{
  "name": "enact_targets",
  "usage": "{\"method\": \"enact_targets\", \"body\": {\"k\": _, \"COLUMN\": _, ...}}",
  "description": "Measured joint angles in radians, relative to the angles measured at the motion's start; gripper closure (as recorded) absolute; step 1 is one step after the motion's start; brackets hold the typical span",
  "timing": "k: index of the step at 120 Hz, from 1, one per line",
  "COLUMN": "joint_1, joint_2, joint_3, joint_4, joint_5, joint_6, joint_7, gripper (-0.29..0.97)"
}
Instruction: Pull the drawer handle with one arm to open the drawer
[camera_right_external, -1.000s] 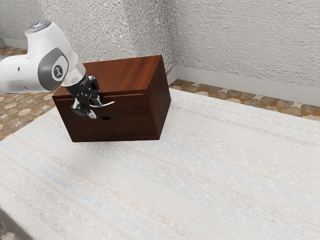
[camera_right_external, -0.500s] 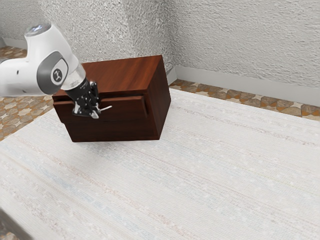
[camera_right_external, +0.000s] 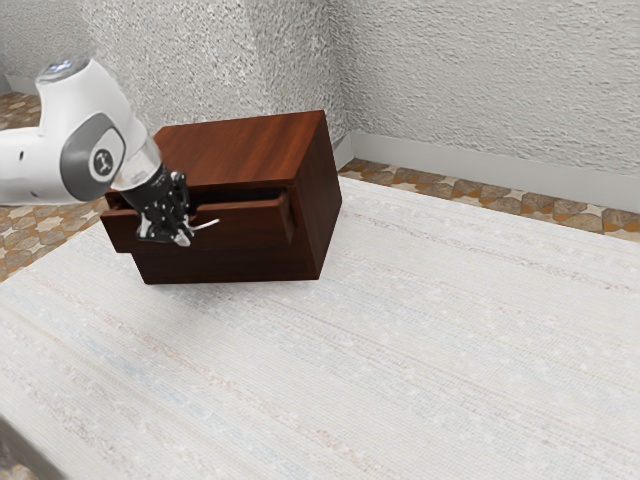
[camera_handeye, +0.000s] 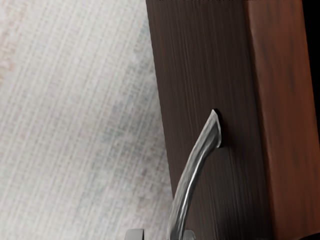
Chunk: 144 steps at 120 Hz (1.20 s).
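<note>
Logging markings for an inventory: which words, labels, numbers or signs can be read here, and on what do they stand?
No text can be read.
Arm: a round emblem on the grey joint cap, too small to read.
Cabinet, drawer, handle: plain, unmarked.

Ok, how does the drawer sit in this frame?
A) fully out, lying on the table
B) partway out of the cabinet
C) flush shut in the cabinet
B: the drawer front stands out from the cabinet with a dark gap showing behind its top edge, and the gripper is at the handle.
</note>
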Motion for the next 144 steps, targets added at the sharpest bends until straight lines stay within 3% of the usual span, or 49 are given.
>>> {"method": "enact_targets", "body": {"k": 144, "joint_1": -0.011, "joint_2": -0.199, "joint_3": -0.001, "joint_4": -0.239, "joint_5": 0.001, "joint_6": 0.050, "joint_7": -0.031, "gripper": 0.69}}
